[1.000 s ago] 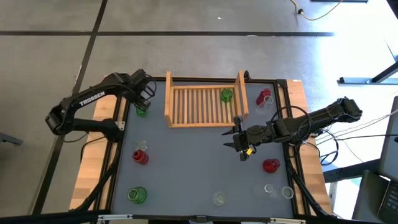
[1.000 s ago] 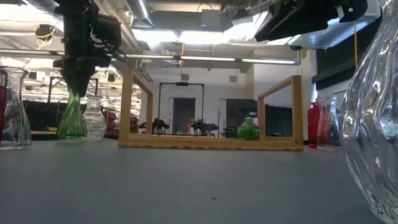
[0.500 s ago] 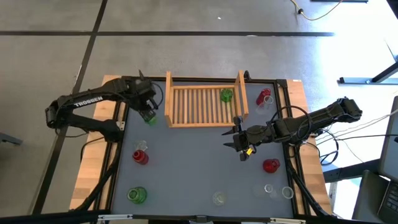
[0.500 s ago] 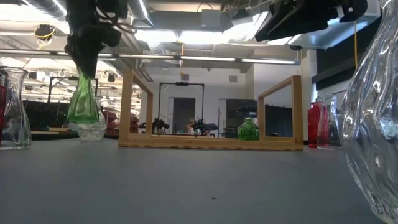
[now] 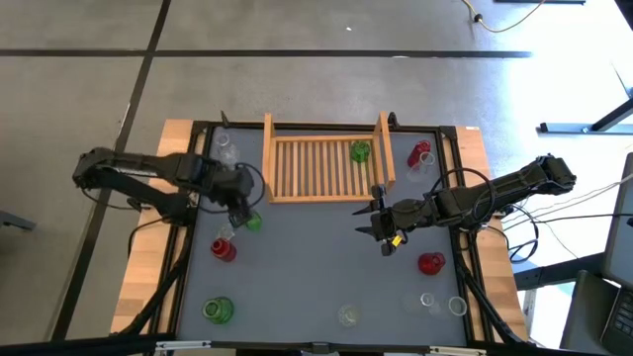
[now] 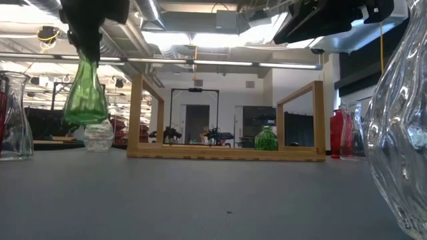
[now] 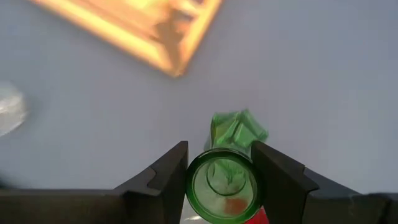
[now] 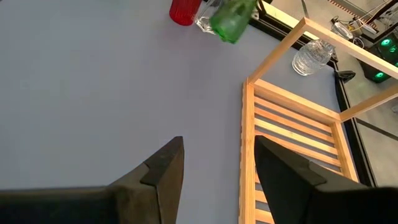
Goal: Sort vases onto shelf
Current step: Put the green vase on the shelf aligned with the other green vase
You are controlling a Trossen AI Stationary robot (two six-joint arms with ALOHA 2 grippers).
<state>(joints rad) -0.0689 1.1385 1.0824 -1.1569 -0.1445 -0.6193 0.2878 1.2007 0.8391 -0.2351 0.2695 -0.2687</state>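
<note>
My left gripper [image 5: 240,205] [image 7: 220,163] is shut on a green vase [image 5: 252,222] [image 6: 85,97], which hangs above the table near the shelf's left near corner. The shelf [image 5: 326,188] [image 6: 227,152] is a light wooden slatted rack at the table's far side; a round green vase [image 5: 359,151] [image 6: 266,139] stands on its slats. My right gripper [image 5: 382,225] [image 8: 217,168] hovers open over the table near the shelf's right near corner. A red vase [image 5: 223,249] and a clear one [image 5: 226,231] stand just below the held vase in the high view. My left gripper pinches the green vase's neck just under its rim [image 7: 221,160] between its two fingers [image 7: 169,177], coming from above and pointing down. The vase is lifted clear of the table and hangs below the fingers, about upright, its wide body [image 6: 85,107] lowest.
Other vases stand on the grey table: clear at the far left [image 5: 224,148], red right of the shelf [image 5: 421,155], red [image 5: 430,263], two clear [image 5: 427,299] [image 5: 456,306], clear [image 5: 347,314] and green [image 5: 218,310] along the near edge. A clear vase [image 6: 400,133] stands close to the low camera.
My left gripper, holding the green vase, has carried it from the table's far left corner toward the near edge and rightward, past the shelf's left board. The vase has risen from the table and now hangs clear. My right arm has kept still.
</note>
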